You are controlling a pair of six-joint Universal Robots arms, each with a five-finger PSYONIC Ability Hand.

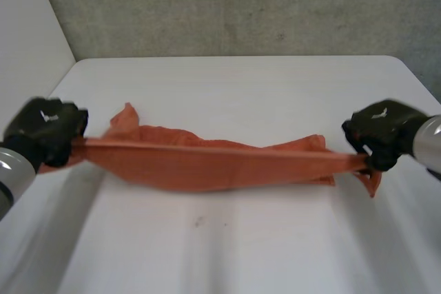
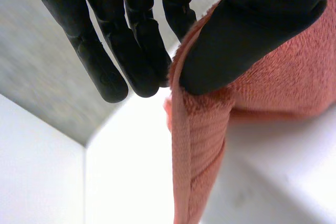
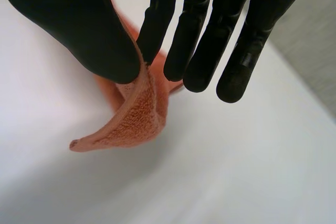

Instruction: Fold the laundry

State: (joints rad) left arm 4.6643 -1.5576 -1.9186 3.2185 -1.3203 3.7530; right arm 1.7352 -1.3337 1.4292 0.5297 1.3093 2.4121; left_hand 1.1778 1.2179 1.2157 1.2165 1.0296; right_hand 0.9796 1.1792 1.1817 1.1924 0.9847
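Tabletop (image 1: 241,253) of smooth white lies nearest, with one small dark speck (image 1: 199,222) on it just in front of the cloth. Behind the speck, an orange terry towel (image 1: 207,163) runs across the tabletop as a long, narrow band. Its near hem is drawn into a straight line between the two hands.

The black left hand (image 1: 45,129) holds the towel's left end. In the left wrist view this hand (image 2: 252,30) presses its thumb onto the hemmed edge of the towel (image 2: 199,145) and pinches it against straight fingers (image 2: 142,51).

The black right hand (image 1: 379,132) holds the right end. In the right wrist view this hand (image 3: 79,24) clamps the towel (image 3: 131,119) between thumb and fingers (image 3: 157,30), and a loose corner hangs just past the thumb.

Each hand has a small white mark (image 1: 47,116) on its back, too small to read.

Beyond the taut hem the cloth bunches, and one corner peaks up near the left hand. Farther back the tabletop is bare up to a grey wall (image 1: 241,5), with a white panel (image 1: 27,12) at the left.
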